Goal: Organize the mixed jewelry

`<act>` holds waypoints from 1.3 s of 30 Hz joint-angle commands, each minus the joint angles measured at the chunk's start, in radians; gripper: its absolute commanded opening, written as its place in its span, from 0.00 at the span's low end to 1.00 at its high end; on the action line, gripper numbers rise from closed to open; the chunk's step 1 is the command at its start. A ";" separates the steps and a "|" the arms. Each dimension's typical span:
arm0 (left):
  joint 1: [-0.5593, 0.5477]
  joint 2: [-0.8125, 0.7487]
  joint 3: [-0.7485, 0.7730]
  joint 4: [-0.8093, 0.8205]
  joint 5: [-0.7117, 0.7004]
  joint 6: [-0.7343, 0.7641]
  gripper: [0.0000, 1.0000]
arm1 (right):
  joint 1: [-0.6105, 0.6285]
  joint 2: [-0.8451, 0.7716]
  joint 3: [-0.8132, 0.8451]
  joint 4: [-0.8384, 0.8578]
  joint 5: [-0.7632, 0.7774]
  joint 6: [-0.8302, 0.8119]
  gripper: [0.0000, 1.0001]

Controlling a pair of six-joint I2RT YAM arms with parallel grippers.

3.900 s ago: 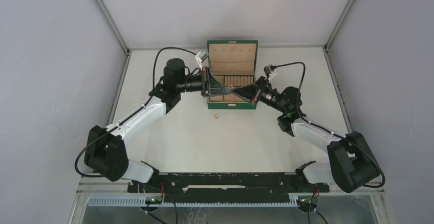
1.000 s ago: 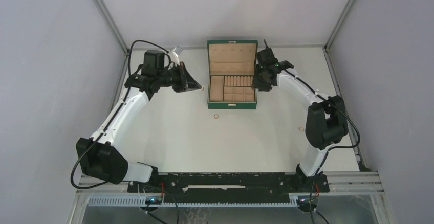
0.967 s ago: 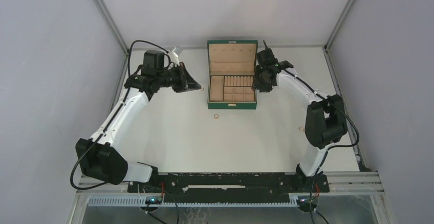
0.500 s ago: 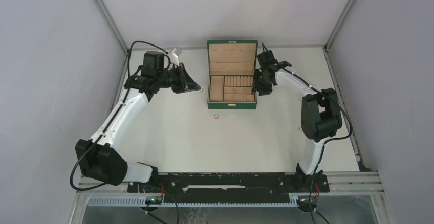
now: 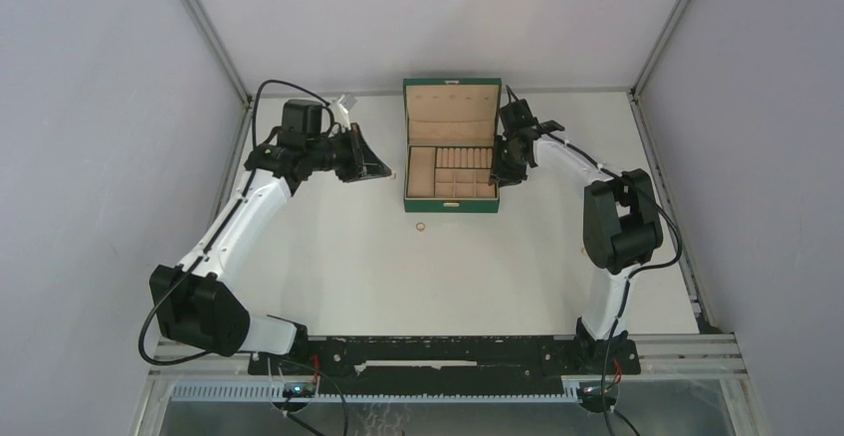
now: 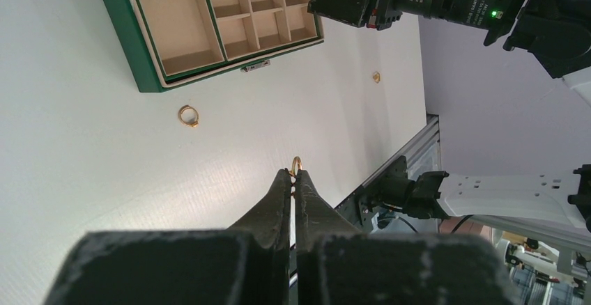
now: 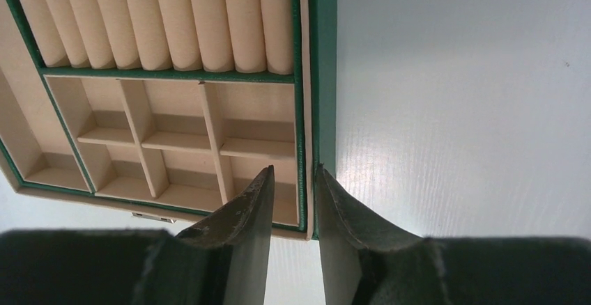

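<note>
Left wrist view: left gripper [image 6: 295, 171] pinched shut on a gold ring [image 6: 296, 160], held at the tips, probably for carriage to the green box [image 6: 127, 26].
Right gripper [image 7: 295, 180]: narrow gap, nothing between; poised over the box's right wall, perhaps to steady it.
Second ring [image 5: 420, 226]: on the table [image 5: 398, 277], just before the box.
Small gold piece [image 5: 584, 251]: far right, well apart.

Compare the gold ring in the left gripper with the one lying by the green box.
The thin gold ring is pinched in the shut left gripper; the loose gold ring lies by the dark green box on the white table. The pinched one is partly hidden; the loose one shows its whole loop. Both are small, gold-coloured.
</note>
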 commanded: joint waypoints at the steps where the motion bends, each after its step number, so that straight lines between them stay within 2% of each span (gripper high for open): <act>1: -0.004 0.006 0.046 0.016 0.030 0.016 0.00 | 0.009 0.011 -0.035 0.031 0.030 -0.020 0.37; 7: -0.004 0.015 0.051 0.021 0.033 0.013 0.00 | 0.014 -0.017 -0.068 0.042 0.059 -0.017 0.40; 14: -0.004 0.023 0.047 0.027 0.037 0.013 0.00 | 0.021 -0.001 -0.069 0.041 0.060 -0.016 0.37; 16: -0.004 0.024 0.046 0.026 0.038 0.013 0.00 | 0.029 0.002 -0.069 0.043 0.062 -0.016 0.34; 27: -0.005 0.040 0.041 0.033 0.040 0.016 0.00 | 0.110 -0.014 -0.069 0.053 0.107 -0.028 0.01; 39: -0.008 0.058 0.039 0.039 0.046 0.024 0.00 | 0.253 -0.023 -0.070 0.058 0.100 -0.053 0.00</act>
